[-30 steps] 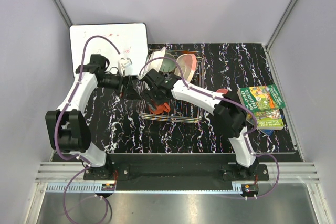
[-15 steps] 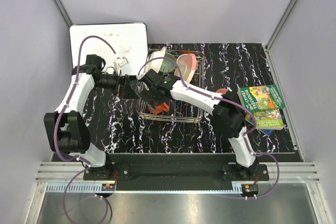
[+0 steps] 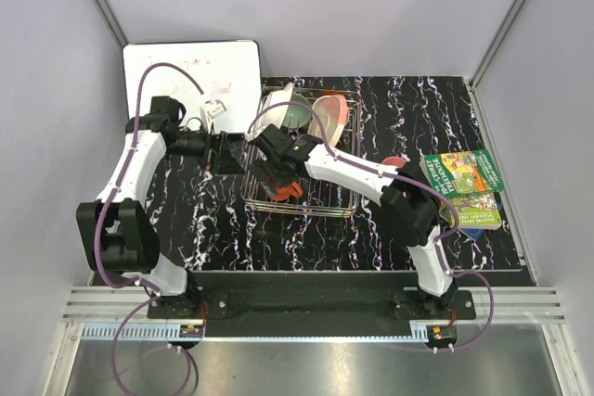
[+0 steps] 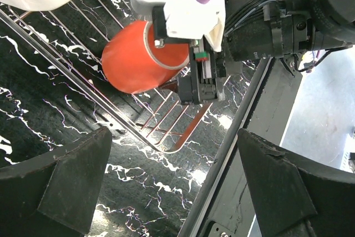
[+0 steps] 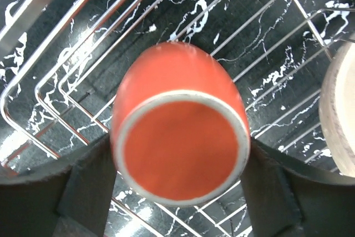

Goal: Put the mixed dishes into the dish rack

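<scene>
In the right wrist view an orange mug point(image 5: 180, 137) is base up between the dark fingers point(image 5: 89, 187) of my right gripper point(image 5: 180, 184), which is opening around it just above the wires of the dish rack point(image 5: 55, 81). From above, the mug point(image 3: 283, 190) and right gripper point(image 3: 277, 177) sit over the near left part of the rack point(image 3: 311, 213). A mint green bowl point(image 3: 297, 114), a white plate point(image 3: 278, 102) and a pink plate point(image 3: 331, 118) stand at the rack's far end. My left gripper point(image 3: 226, 155) is open just left of the rack; its wrist view shows the mug point(image 4: 136, 62), with nothing between the fingers of the left gripper point(image 4: 175, 192).
A whiteboard point(image 3: 190, 76) lies at the back left. A green book point(image 3: 464, 187) lies at the right. A cream dish edge point(image 5: 339, 109) stands right of the mug. The table's front edge point(image 4: 244, 137) runs beside the left gripper.
The left arm has barely moved, still open. The right gripper with the mug has barely shifted over the rack.
</scene>
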